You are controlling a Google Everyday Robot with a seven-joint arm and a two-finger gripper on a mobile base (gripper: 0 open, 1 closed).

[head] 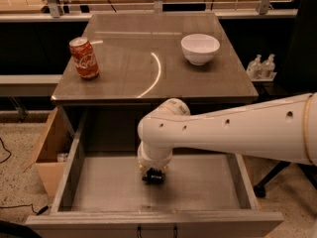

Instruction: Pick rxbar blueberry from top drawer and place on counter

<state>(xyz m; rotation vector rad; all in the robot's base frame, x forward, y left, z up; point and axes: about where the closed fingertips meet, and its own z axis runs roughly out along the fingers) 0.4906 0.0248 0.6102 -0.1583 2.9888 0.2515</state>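
Your drawer [69,168]: a wide, shallow grey-brown box with tall flat side walls and a smooth bare floor, pulled fully out below the counter [198,86]; a small dark handle [156,230] sits on its front panel. Your counter: a square, glossy grey-brown top with a thick edge, carrying a curved streak of reflected light. On it, front left, stands a red soda can [84,58], an upright metal cylinder; rear right is a round white bowl [200,48], smooth and glazed, well apart from the can. Your arm [233,133]: a thick, matt white shell with rounded joints, reaching in from the right and bending down into the drawer. Your gripper [153,172] is low over the middle of the drawer floor. A small dark block [154,178] lies at its tip against the floor; you cannot tell whether this is the snack bar or whether the claw is wide, narrow or holding it. A brown cardboard box [47,148] stands left of the drawer.
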